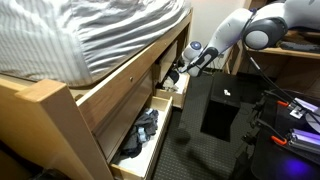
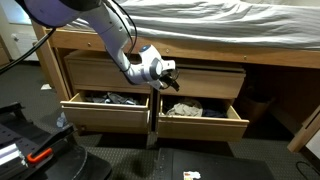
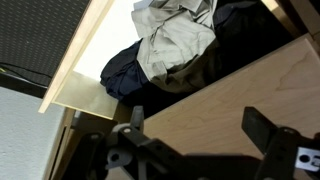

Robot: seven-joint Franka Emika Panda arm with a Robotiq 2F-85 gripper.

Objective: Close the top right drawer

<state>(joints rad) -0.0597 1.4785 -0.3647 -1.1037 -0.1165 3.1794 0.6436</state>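
The bottom right drawer (image 2: pixel 203 124) is a short light-wood box that stands pulled out under the bed, with crumpled pale and dark blue cloth (image 3: pixel 172 42) inside. In an exterior view it shows as a small open box (image 1: pixel 172 98) just below my gripper (image 1: pixel 181 69). My gripper (image 2: pixel 168 70) hovers above the drawer's inner left end, close to the wooden panel (image 3: pixel 215 95) over it. In the wrist view my gripper (image 3: pixel 197 120) is open, and only that bare wood lies between the fingers (image 3: pixel 260 128).
A longer open drawer with dark grey clothes (image 1: pixel 140 135) sticks out beside it (image 2: pixel 105 110). The bed with striped bedding (image 1: pixel 90 30) overhangs both. A black box (image 1: pixel 220 105) and the robot base with cables (image 1: pixel 290 125) stand on the floor opposite.
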